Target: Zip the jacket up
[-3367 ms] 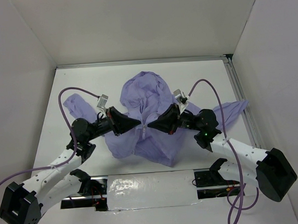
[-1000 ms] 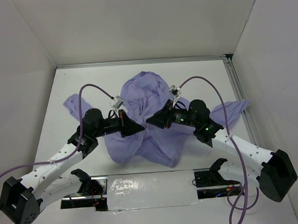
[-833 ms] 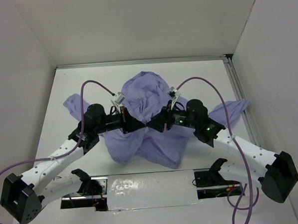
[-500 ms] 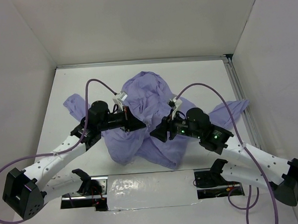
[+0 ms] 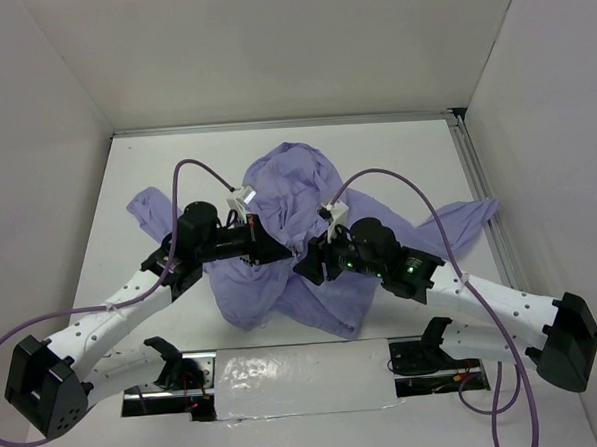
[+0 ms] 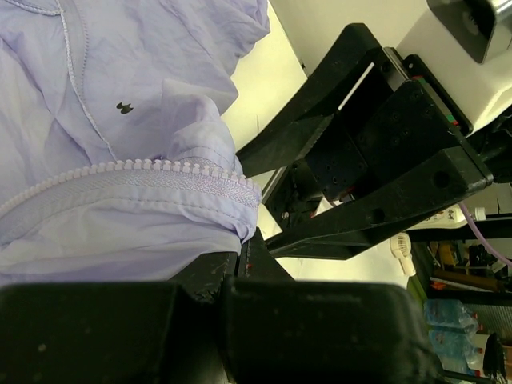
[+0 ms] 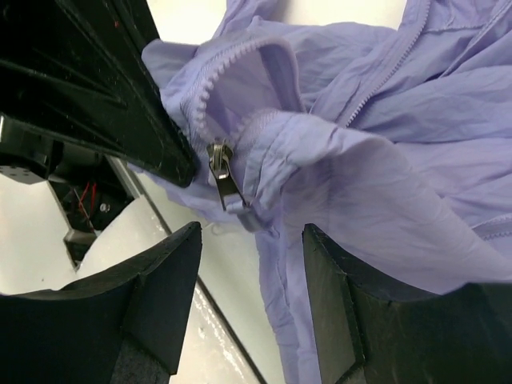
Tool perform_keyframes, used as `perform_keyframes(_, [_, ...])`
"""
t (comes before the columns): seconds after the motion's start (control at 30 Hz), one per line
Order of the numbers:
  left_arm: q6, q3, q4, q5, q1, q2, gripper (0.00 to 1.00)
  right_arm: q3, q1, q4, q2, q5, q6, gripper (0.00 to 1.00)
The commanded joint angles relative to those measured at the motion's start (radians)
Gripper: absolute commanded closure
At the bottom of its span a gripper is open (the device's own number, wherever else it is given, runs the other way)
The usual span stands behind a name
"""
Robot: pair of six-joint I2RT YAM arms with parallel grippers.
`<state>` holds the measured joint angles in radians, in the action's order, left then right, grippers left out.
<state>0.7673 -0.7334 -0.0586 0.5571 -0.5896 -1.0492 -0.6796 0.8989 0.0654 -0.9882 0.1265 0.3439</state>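
left end effector — pinching jacket zipper edge | right end effector — jaws apart, zipper slider just ahead | jacket bunched on tabletop

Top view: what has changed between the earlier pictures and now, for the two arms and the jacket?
The right tool opened, seemingly letting go of the jacket, and moved lower; the zipper pull hangs free in front of it. The left tool stayed shut on the zipper edge, nearly in place. The jacket lies as before.
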Motion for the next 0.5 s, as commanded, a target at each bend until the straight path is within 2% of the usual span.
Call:
perform_keyframes(0.0, [0.015, -0.047, -0.023, 0.030, 0.004, 0.018, 1.00, -0.026, 0.014, -0.121, -0.012, -0.034, -0.025, 0.39])
perform_keyframes(0.13, [0.018, -0.046, -0.030, 0.038, 0.004, 0.008, 1.00, -0.014, 0.015, -0.193, -0.027, -0.018, -0.023, 0.40])
perform_keyframes(0.17, [0.017, -0.047, -0.027, 0.040, 0.004, 0.008, 1.00, -0.015, 0.015, -0.194, -0.032, -0.010, -0.026, 0.43])
perform_keyframes(0.37, [0.018, -0.049, -0.026, 0.024, 0.004, 0.014, 1.00, -0.017, 0.017, -0.185, -0.043, 0.019, -0.017, 0.78])
perform_keyframes(0.47, [0.015, -0.052, -0.009, -0.003, 0.004, 0.011, 1.00, -0.015, 0.017, -0.153, -0.026, 0.022, -0.014, 0.83])
